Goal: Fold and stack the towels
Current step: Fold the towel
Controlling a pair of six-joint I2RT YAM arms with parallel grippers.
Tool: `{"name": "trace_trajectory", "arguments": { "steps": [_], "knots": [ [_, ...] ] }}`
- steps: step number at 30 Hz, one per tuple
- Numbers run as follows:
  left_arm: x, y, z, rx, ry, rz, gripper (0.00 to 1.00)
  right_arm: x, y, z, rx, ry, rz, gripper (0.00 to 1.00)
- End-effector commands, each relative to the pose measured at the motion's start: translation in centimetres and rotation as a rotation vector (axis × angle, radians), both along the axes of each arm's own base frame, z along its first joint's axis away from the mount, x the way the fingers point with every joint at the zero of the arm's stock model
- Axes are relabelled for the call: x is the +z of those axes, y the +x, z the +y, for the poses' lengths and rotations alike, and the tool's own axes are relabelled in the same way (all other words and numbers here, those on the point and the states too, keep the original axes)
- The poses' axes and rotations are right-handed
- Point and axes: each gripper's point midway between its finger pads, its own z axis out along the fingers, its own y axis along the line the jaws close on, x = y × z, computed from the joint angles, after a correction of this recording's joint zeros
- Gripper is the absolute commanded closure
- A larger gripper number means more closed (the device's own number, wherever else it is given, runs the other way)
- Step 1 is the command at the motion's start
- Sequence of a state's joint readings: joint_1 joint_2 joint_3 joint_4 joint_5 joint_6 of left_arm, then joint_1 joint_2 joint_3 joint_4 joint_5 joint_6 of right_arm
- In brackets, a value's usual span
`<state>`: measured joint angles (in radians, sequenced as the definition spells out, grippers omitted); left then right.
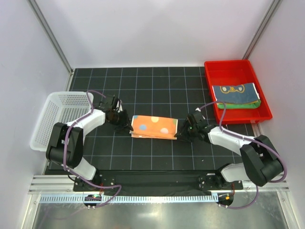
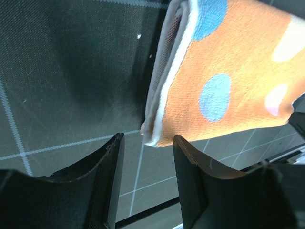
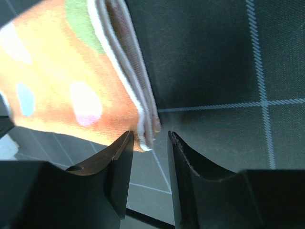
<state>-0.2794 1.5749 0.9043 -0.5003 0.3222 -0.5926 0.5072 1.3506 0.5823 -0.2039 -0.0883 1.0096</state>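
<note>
Left wrist view: left gripper [image 2: 147,139] is hanging open, fingers parted with nothing between them. The corner of the folded spotted towel [image 2: 224,86] sits just past the tips.
Right wrist view: right gripper [image 3: 150,135] is the same deal, jaws apart with a narrower gap and nothing in it. The towel's layered, white-trimmed edge is right at the tip of one finger, can't tell if it actually touches.
Spotted towel: orange with blue, pink, pale and green patches, folded into a long rectangle. It lies flat on the black grid mat [image 1: 157,86] around mid-table, with one gripper at each short end.
Tiger-face towel [image 1: 236,92]: folded, dark blue edge, sitting on top of the pile in the red tray [image 1: 228,65] at the far right, well apart from both grippers.
Green towel [image 1: 238,105]: under the tiger one in the same tray, only its near edge peeks out.
White basket [image 1: 59,112]: mesh-sided, at the left edge of the mat.
</note>
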Motion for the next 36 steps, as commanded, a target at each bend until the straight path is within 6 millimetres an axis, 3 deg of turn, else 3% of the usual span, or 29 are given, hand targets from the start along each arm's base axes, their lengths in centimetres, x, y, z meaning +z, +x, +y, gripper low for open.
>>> {"name": "trace_trajectory", "arguments": {
  "steps": [1, 6, 15, 21, 26, 32, 36],
  "knots": [
    [1.2, 1.5, -1.0, 0.025, -0.061, -0.061, 0.51, 2.6, 1.5, 1.0, -0.041, 0.081, -0.089, 0.58],
    [0.7, 1.2, -0.8, 0.031, -0.053, -0.051, 0.52, 2.9, 1.4, 1.1, -0.063, 0.103, -0.085, 0.55],
    [-0.8, 0.2, -0.9, 0.033, -0.063, -0.004, 0.56, 0.9, 0.5, 0.8, -0.095, 0.119, -0.045, 0.56],
    [-1.3, 0.0, -1.1, 0.025, -0.075, 0.005, 0.59, 0.8, 0.7, 1.0, -0.118, 0.149, -0.057, 0.59],
    [-1.1, 0.1, -1.3, 0.020, -0.085, -0.001, 0.67, 1.0, 0.7, 0.8, -0.133, 0.154, -0.072, 0.71],
    [-0.3, 0.5, -1.4, 0.018, -0.093, -0.015, 0.97, 2.2, 1.7, 0.8, -0.127, 0.145, -0.123, 0.93],
    [0.4, 0.6, -1.5, 0.014, -0.090, -0.011, 1.00, 2.5, 2.1, 0.3, -0.121, 0.104, -0.137, 0.99]
  ]
}}
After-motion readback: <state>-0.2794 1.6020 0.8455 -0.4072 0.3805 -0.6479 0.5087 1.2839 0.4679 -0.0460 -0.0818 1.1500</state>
